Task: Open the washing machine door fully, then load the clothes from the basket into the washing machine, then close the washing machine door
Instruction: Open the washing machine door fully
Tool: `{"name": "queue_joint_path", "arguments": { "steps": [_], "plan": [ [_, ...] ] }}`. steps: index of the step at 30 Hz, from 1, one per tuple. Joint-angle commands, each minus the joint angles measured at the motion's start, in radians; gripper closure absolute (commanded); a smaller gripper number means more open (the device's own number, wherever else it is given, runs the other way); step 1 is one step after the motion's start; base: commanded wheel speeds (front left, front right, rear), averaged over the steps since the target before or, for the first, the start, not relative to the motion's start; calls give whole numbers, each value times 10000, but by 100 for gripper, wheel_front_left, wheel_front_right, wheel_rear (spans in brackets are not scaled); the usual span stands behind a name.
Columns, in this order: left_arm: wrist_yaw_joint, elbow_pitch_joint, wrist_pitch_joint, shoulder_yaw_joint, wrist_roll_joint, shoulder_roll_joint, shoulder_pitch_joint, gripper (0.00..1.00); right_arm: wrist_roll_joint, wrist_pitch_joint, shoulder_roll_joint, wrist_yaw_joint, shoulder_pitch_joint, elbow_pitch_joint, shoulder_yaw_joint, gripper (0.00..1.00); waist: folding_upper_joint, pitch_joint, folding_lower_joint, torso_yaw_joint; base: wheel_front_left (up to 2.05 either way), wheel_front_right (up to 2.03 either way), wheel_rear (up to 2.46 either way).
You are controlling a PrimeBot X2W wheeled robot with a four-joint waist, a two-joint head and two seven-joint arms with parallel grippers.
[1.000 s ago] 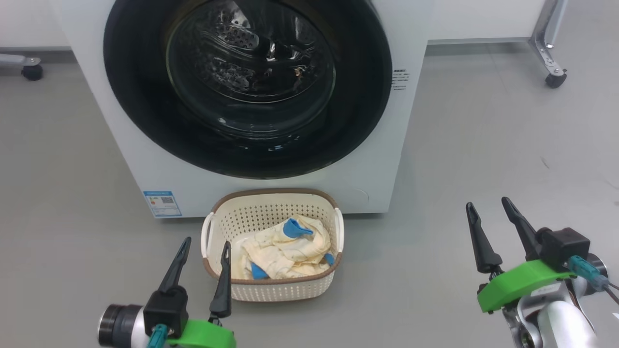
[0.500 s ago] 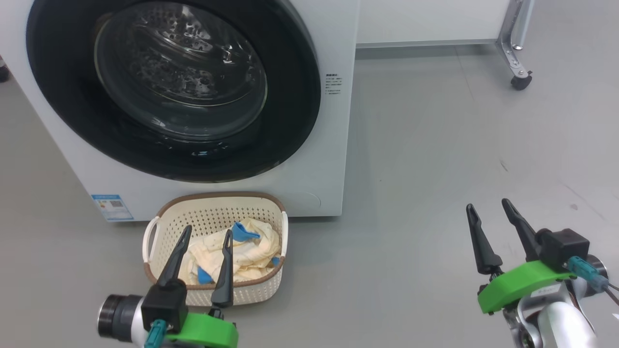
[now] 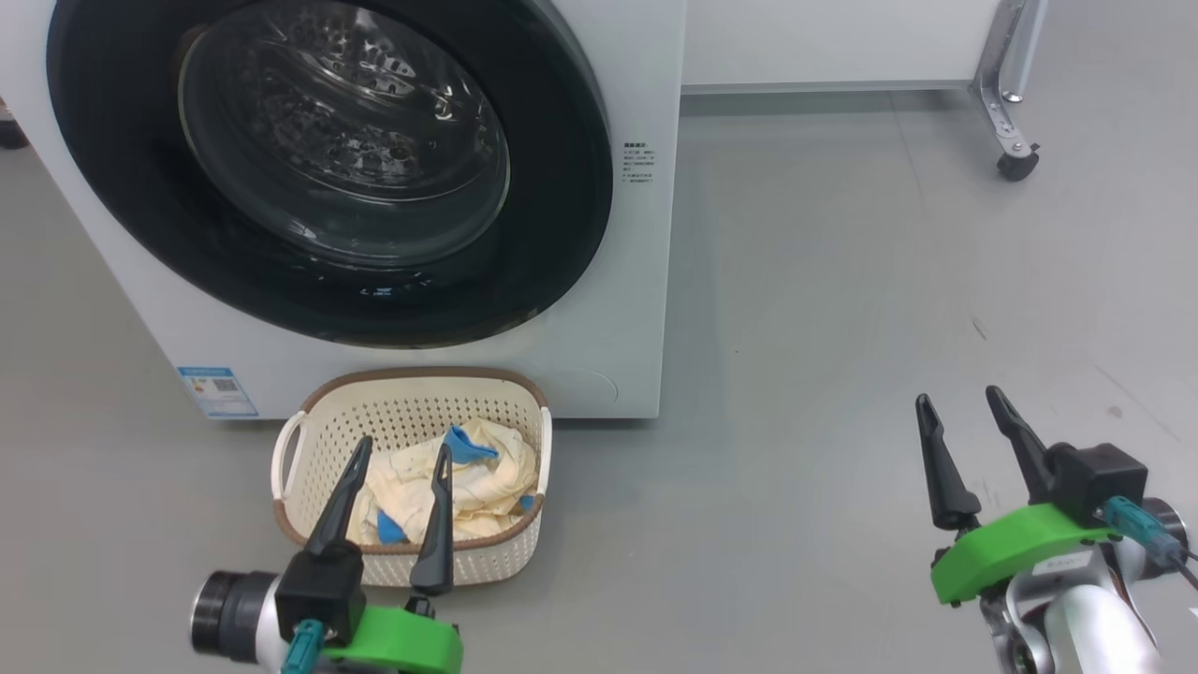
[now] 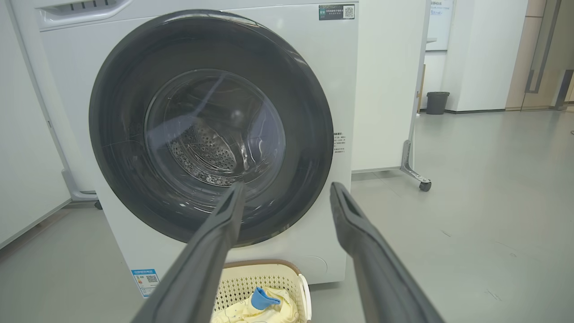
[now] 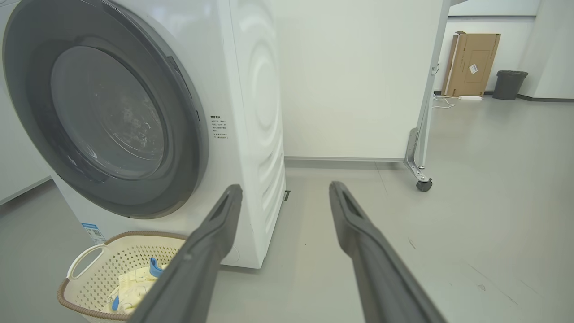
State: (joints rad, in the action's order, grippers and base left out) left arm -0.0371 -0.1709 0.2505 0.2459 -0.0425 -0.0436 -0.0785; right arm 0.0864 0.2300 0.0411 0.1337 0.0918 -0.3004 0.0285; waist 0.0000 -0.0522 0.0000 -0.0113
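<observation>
The cream basket (image 3: 421, 373) stood on the grey floor (image 3: 824, 328), just in front of the washing machine (image 3: 646, 281) and below its door (image 3: 562, 187). It held the clothes (image 3: 487, 473), a crumpled pale yellow bundle with blue trim. The door was closed, and the steel drum showed through its glass. A small blue sticker (image 3: 217, 390) sat low on the machine's front, to the left of the basket. To the right, a wheeled metal leg (image 3: 1015, 167) stood well apart from the machine. Farther back were a dark bin (image 5: 509, 84) and a cardboard box (image 5: 471, 58) against the wall.

The left pincer (image 3: 404, 446) was spread and empty on the robot's side of the basket. Its fingers pointed toward the door and were clear of the clothes. The right pincer (image 3: 958, 397), also spread and empty, hung over bare floor well to the right of the basket and machine.
</observation>
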Motion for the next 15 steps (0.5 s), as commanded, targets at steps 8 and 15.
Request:
{"name": "queue_joint_path", "arguments": {
  "steps": [8, 15],
  "plan": [
    [82, 222, 113, -351, 128, -73, -424, 0, -96, 110, 91, -30, 587, 302, -232, 0, 0, 13, 0, 36, 0, 0, 0],
    [99, 193, 113, -360, 127, -72, -423, 0, -111, 109, 91, -30, 590, 316, -260, 0, 0, 16, 0, 20, 0, 0, 0]
  ]
}}
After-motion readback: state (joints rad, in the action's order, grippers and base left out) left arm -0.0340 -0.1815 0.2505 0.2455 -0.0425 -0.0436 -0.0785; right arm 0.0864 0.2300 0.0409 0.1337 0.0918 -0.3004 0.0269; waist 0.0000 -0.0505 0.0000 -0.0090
